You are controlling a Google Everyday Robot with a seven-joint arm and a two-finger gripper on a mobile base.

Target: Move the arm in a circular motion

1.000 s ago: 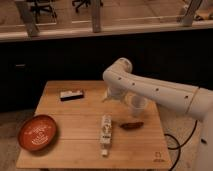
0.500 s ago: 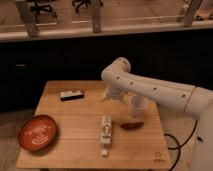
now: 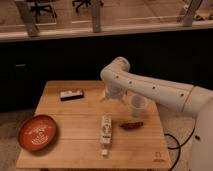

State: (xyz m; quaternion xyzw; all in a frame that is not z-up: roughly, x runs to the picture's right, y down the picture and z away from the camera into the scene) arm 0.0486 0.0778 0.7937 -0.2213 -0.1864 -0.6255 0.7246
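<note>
The arm [image 3: 150, 87] is cream-white, made of thick rounded tube segments with small dark dots. It reaches in from the right over the wooden table [image 3: 75, 112]. Its bulbous elbow joint [image 3: 117, 70] is above the table's back middle. The gripper [image 3: 111, 95] hangs down below the elbow, well above the tabletop near the back edge. It holds nothing that I can see.
A pale cup [image 3: 138, 104] stands right of the gripper. A brown item [image 3: 131, 125] lies in front of the cup. A white bottle [image 3: 105, 132] lies at the table's middle front. A dark flat box [image 3: 72, 94] lies back left, a red bowl [image 3: 37, 132] front left.
The elbow and gripper have barely moved. The objects on the table have not moved.
</note>
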